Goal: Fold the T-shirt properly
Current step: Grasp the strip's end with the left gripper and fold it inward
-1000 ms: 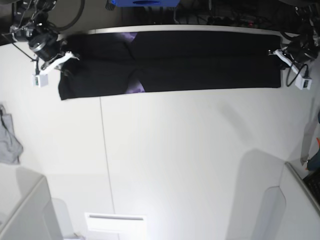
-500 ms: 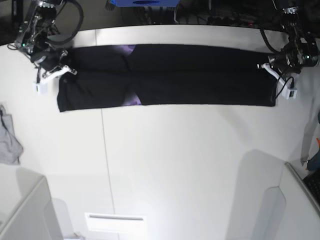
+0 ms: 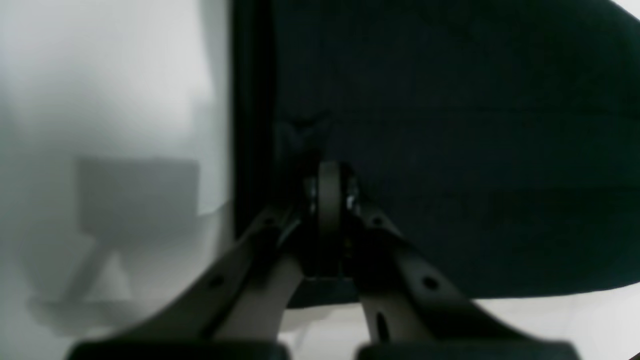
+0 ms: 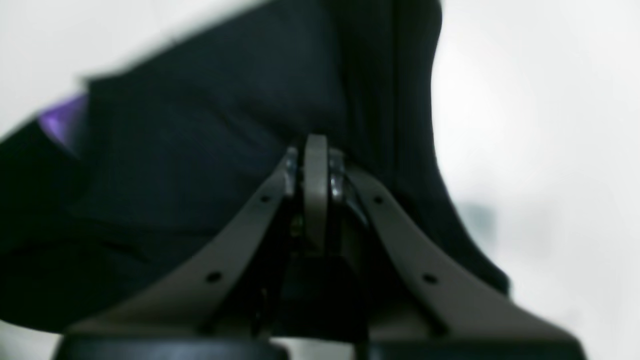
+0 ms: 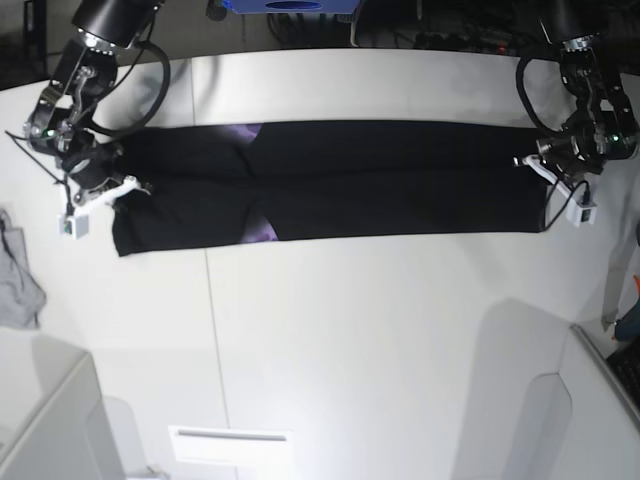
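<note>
While I watch from the base view, my right gripper [image 5: 128,186] is clenched on the T-shirt's [image 5: 400,180] left end | shirt lies as a long black band across the far side of the white table [image 5: 380,330] | my left gripper [image 5: 535,166] is clenched on its right end | grey cloth [image 5: 18,280] far left, well apart

Black T-shirt [image 5: 380,180] with purple print, on white table [image 5: 380,330].

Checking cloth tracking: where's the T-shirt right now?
In the base view the T-shirt lies as a long black band across the table's far half, between the right gripper at its left end and the left gripper at its right end.
</note>
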Available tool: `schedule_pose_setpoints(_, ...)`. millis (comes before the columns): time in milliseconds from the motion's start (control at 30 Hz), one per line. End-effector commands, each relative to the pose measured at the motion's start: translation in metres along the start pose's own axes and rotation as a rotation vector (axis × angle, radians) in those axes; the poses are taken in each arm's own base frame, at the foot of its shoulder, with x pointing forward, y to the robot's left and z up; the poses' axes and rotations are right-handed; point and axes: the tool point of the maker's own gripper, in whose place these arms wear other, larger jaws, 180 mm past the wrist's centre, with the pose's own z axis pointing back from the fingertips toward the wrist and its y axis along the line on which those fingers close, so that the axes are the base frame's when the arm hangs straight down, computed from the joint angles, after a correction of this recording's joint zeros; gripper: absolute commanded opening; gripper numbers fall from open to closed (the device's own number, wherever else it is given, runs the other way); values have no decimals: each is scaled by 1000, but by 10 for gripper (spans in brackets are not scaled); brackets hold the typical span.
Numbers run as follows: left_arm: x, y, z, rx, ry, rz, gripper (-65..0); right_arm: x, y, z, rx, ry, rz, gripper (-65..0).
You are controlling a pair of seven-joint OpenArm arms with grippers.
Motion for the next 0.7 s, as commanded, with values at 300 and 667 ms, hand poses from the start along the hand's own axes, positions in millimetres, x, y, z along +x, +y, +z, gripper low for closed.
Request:
schedule_pose_setpoints(300, 57, 26, 94, -122, -339, 126, -632, 35, 31, 47, 12, -152, 123, -650)
schedule_pose_setpoints(667, 13, 34, 34, -206, -183, 322, -2, 34, 32, 46, 15, -149, 123, -650)
